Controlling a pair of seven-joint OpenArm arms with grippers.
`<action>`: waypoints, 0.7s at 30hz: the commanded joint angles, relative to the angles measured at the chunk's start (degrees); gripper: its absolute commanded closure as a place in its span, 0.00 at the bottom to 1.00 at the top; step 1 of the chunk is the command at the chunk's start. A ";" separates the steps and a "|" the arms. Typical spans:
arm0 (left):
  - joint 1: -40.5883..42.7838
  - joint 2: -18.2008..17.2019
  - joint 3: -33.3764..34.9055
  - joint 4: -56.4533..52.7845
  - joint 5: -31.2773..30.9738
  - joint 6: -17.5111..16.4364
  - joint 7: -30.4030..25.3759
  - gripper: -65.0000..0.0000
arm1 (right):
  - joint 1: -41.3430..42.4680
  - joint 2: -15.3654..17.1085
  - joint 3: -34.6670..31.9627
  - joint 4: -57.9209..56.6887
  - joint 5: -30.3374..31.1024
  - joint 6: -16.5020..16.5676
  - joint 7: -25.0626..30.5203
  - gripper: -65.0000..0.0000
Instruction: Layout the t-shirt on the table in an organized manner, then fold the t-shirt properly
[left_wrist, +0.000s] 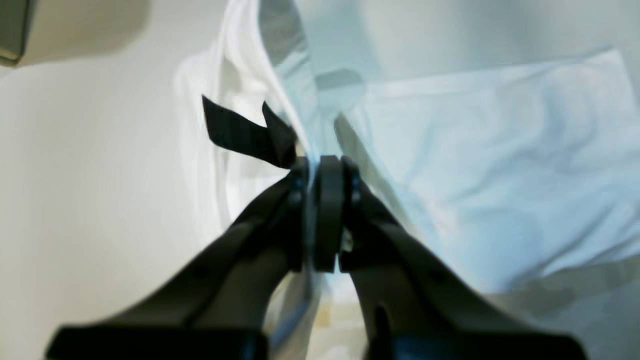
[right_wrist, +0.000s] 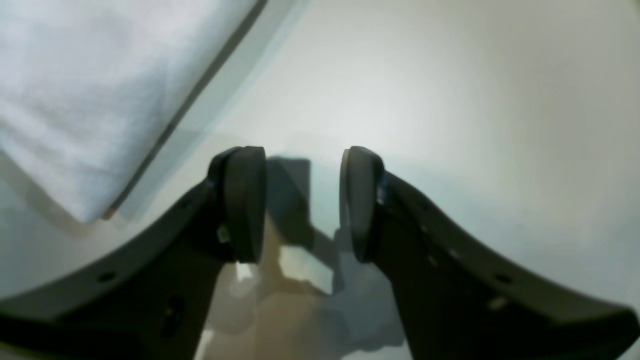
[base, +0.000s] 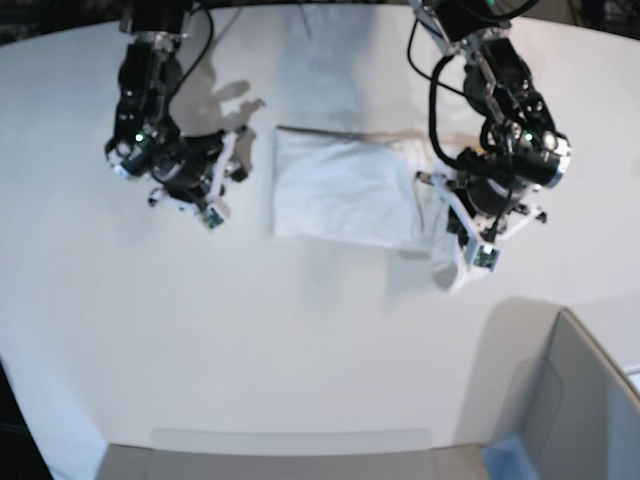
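Your white soft cotton t-shirt (base: 345, 195) lies near the middle of the large matte white counter (base: 300, 340), already doubled into a rough rectangle. A black print shows on the lifted cloth.

Your left fingers (left_wrist: 316, 167) are clenched on a fold of the cloth at the shirt's end nearest that arm. From the base view, that end hangs lifted off the counter beneath them, while the rest of the shirt rests flat. I judge you hold it raised so that the flap can be carried over the flat part for the next fold; the flat bulk anchors the shirt while the end travels.

Your right fingers (right_wrist: 300, 200) stand released and empty, over bare counter just beside the opposite edge of the shirt, touching nothing. That spot looks like a waiting post, near enough to pin or smooth that edge if the cloth drags.
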 joint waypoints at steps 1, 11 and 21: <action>-1.07 0.34 0.52 0.83 -0.55 0.12 -0.58 0.97 | 0.83 -0.06 -0.06 -0.34 0.21 0.80 -0.27 0.59; -0.89 -1.15 4.12 0.04 -0.11 0.12 -0.58 0.97 | 0.92 0.03 -0.06 -2.63 0.21 0.80 -0.18 0.59; -0.71 -7.04 4.56 -2.25 -0.11 0.12 -0.58 0.88 | 0.74 0.03 -0.06 -2.54 0.21 0.80 -0.18 0.59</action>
